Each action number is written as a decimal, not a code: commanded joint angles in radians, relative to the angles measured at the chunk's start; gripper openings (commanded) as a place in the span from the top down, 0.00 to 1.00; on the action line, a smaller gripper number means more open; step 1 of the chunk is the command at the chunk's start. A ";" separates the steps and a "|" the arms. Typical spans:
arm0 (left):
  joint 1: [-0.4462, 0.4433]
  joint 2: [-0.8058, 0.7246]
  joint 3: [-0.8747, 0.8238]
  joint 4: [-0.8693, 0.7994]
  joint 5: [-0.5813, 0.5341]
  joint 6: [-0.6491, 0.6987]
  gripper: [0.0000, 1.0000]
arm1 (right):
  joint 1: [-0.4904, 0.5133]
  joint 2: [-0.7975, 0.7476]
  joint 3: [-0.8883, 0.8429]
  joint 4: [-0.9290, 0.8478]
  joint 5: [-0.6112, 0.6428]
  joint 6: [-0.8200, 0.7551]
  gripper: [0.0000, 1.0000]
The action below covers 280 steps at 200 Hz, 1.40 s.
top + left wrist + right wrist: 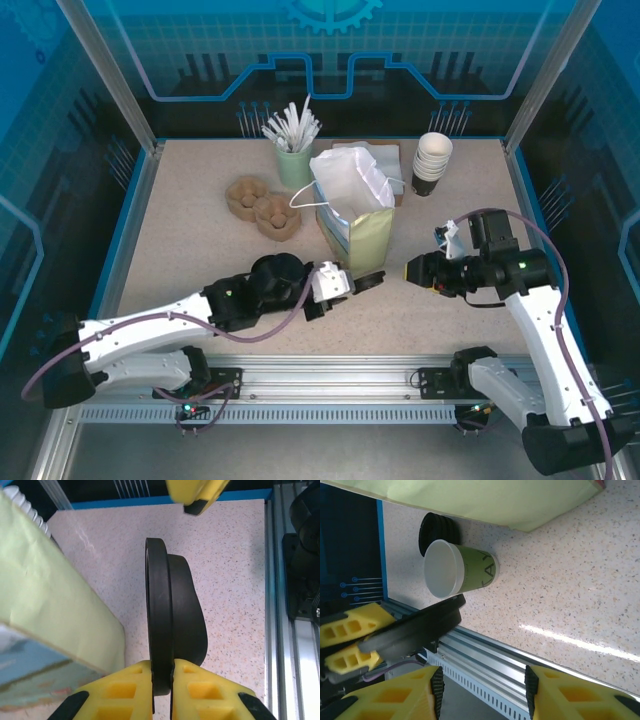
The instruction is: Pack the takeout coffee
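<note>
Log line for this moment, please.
left gripper: shut on round black plastic lid | right gripper: open, empty | pale green paper cup: lidless, on table | step: lid not yet on cup

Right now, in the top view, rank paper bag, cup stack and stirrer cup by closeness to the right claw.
1. paper bag, just left of the right claw
2. cup stack, at the back
3. stirrer cup, back left beyond the bag
</note>
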 commanded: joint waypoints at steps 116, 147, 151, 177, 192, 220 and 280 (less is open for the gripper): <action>0.367 -0.250 -0.144 -0.150 0.338 -0.539 0.86 | 0.190 -0.083 -0.333 0.571 -0.044 0.204 0.49; 0.436 -0.251 -0.131 -0.190 0.400 -0.649 0.86 | 0.242 -0.027 -0.344 0.642 -0.040 0.218 0.49; 0.443 -0.249 -0.129 -0.198 0.403 -0.660 0.86 | 0.246 -0.020 -0.344 0.649 -0.040 0.217 0.49; 0.476 -0.253 -0.122 -0.240 0.424 -0.727 0.86 | 0.272 0.018 -0.344 0.688 -0.042 0.225 0.49; 0.487 -0.260 -0.123 -0.251 0.431 -0.770 0.86 | 0.283 0.030 -0.349 0.713 -0.045 0.234 0.49; 0.507 -0.251 -0.124 -0.269 0.448 -0.851 0.85 | 0.289 0.053 -0.360 0.755 -0.063 0.259 0.52; 0.542 -0.182 -0.137 -0.245 0.523 -0.946 0.85 | 0.312 0.094 -0.394 0.843 -0.079 0.340 0.50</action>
